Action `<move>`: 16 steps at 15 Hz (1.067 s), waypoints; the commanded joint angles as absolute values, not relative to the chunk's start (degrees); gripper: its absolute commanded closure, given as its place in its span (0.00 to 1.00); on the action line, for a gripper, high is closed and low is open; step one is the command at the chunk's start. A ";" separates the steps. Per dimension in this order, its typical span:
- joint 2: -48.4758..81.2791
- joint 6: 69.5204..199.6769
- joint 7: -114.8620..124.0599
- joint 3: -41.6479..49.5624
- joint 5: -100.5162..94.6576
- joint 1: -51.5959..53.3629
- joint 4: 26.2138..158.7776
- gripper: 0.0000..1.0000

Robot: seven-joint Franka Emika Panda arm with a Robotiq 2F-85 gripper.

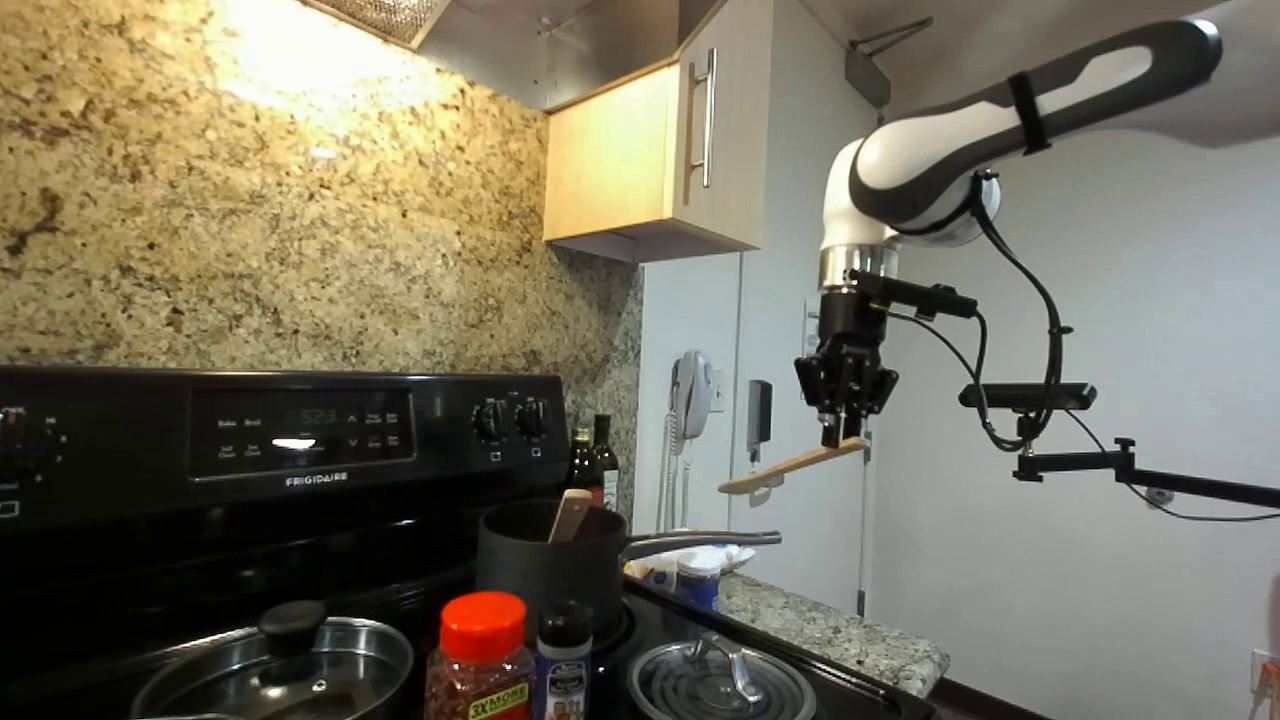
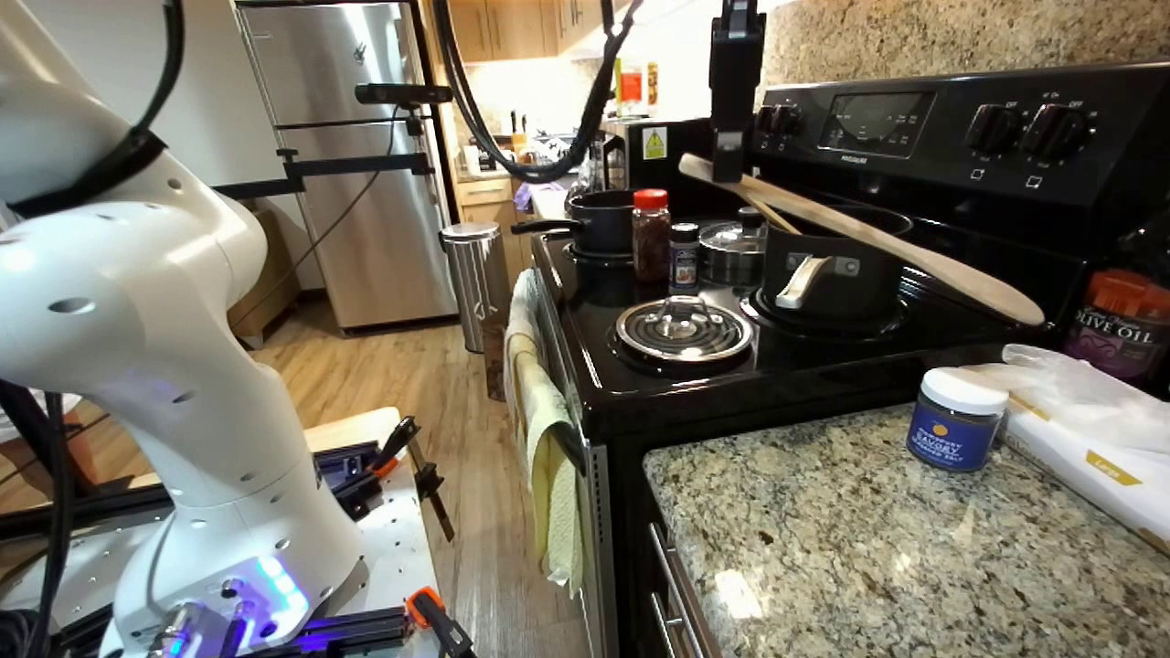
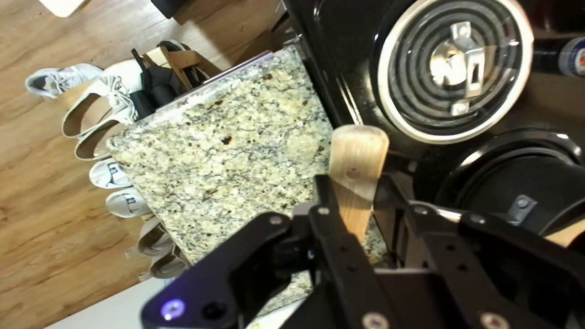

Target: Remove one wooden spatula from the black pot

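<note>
My gripper (image 1: 845, 432) is shut on a pale wooden spatula (image 1: 790, 469) and holds it in the air, tilted. In an exterior view my gripper (image 2: 728, 164) grips the spatula (image 2: 923, 256) near one end. The wrist view shows the spatula's end (image 3: 358, 151) between my fingertips (image 3: 353, 185). The black pot (image 1: 545, 575) stands on the stove, apart from the spatula; it also shows in an exterior view (image 2: 832, 279) and, partly, in the wrist view (image 3: 512, 183). Another wooden utensil (image 1: 570, 516) leans inside the pot.
A glass lid (image 2: 684, 331) lies over a front coil burner. A red-capped bottle (image 1: 483, 640), a dark-capped spice bottle (image 1: 565, 660) and a lidded steel pan (image 1: 350, 640) stand on the stove. A blue jar (image 2: 955, 429) stands on the granite counter (image 2: 823, 548). A cabinet (image 1: 620, 160) hangs above.
</note>
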State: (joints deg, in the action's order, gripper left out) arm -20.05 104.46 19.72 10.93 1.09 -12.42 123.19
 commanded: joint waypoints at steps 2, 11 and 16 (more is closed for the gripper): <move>-19.53 114.14 16.53 11.96 -2.50 -14.93 129.59 0.93; -10.41 118.89 15.05 10.89 -13.97 -14.51 131.90 0.93; -9.75 117.64 15.45 10.91 -12.18 -13.87 131.47 0.73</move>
State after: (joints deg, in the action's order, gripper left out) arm -9.77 117.73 15.49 10.93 -12.20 -13.84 131.55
